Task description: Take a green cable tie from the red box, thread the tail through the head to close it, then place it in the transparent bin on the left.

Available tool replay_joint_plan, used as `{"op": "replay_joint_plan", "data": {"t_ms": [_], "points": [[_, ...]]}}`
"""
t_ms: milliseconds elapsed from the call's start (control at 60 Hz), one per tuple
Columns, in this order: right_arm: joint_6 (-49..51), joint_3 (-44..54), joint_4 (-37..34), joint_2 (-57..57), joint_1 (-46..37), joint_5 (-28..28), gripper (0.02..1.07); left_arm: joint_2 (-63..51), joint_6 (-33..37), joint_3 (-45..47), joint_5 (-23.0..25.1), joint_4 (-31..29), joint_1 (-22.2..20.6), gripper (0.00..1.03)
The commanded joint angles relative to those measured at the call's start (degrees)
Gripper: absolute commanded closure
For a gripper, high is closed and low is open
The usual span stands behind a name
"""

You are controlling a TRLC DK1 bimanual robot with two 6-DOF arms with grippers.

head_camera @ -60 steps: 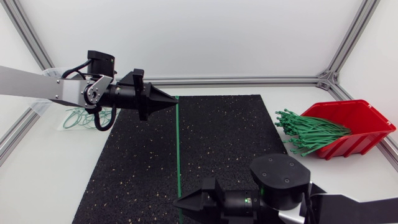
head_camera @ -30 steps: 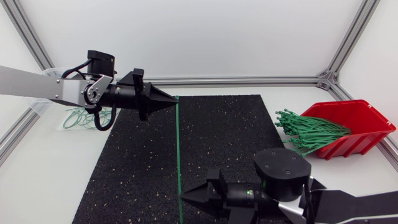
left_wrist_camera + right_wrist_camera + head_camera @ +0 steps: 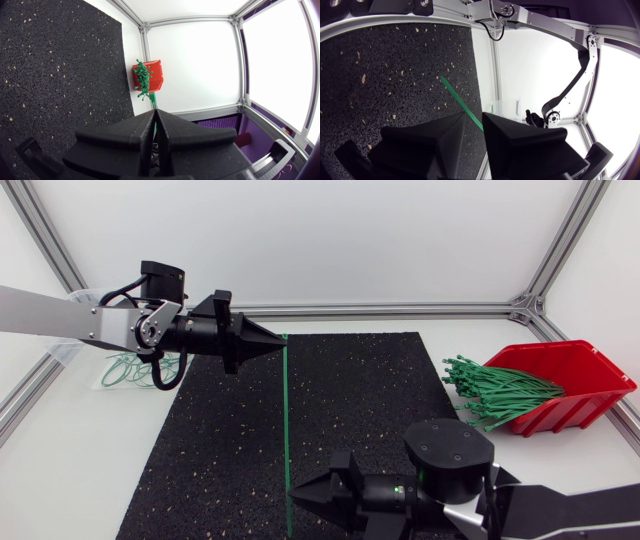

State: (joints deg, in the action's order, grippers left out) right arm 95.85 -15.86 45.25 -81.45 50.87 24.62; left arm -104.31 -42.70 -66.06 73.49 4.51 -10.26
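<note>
Head view: the left jaws pinch one end of the green cable tie (image 3: 287, 420) over the black mat (image 3: 220, 450). The right jaws gape around its other end; they should shut softly, I think.

Even, diffuse white light fills the scene, coming off the pale panels around the black mat (image 3: 220, 450). The mat's surface stays dull and speckled, and the green cable tie (image 3: 287, 410) reads as a clean line across it. Shadows on the table (image 3: 80, 470) beside the mat are faint and soft-edged. In the wrist views, panels beyond the mat wash out to plain white and the frame bars (image 3: 241, 55) bow. The left pincer (image 3: 156, 112) and right pincer (image 3: 474, 117) show as dark masses with little surface detail.
</note>
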Motion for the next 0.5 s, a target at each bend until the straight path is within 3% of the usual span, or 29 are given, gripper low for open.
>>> {"op": "replay_joint_plan", "data": {"t_ms": [0,283,483], "points": [[1.09,-1.11,0.71,-0.82,-0.33,-0.36,0.64,0.43,-1.78,-0.91,1.13,0.32,-0.29,0.99],[1.09,-2.16,2.03,-3.36,-0.16,-0.36,0.65,0.43,-1.69,-0.91,1.21,0.32,-0.46,0.99],[1.44,-2.16,3.00,-3.80,0.37,-0.19,0.77,0.16,-1.51,-1.00,1.21,0.41,-0.29,0.99]]}}
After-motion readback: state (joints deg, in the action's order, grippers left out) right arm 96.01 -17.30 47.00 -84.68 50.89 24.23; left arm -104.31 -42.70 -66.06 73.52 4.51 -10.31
